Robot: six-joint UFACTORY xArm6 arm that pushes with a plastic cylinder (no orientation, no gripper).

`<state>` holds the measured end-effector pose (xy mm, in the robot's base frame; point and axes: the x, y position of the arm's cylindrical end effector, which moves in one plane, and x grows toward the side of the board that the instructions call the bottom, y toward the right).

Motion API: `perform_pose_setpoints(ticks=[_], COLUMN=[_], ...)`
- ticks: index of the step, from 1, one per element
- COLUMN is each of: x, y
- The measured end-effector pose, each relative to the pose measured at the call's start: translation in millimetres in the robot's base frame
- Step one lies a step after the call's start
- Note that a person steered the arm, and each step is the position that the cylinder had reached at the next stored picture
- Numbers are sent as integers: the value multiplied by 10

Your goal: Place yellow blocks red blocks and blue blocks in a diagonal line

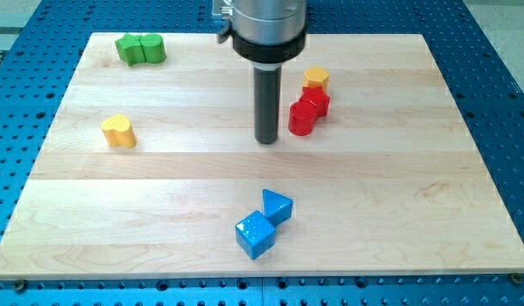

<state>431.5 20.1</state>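
Note:
My tip (267,140) rests on the wooden board (398,212), just left of two red blocks: a red cylinder (301,118) and a red block (316,101) touching behind it. A yellow hexagon block (316,78) sits right above them. A yellow heart-shaped block (118,131) lies alone at the view's left. A blue triangle block (277,206) and a blue cube (255,235) touch each other near the view's bottom, below my tip. A small gap separates my tip from the red cylinder.
Two green blocks (140,48) sit together at the view's top left corner. The board lies on a blue perforated table (509,102). The arm's dark body (266,30) hangs over the board's top middle.

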Motion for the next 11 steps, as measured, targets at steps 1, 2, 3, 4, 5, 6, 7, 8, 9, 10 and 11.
perform_pose_setpoints(ticks=[1, 2, 3, 4, 5, 6, 7, 8, 9, 10, 11], x=[0, 0, 20, 196, 568, 637, 202, -69, -34, 181, 285], y=[189, 295, 192, -485, -1656, -2566, -2722, -2372, -1757, -937, -1096])
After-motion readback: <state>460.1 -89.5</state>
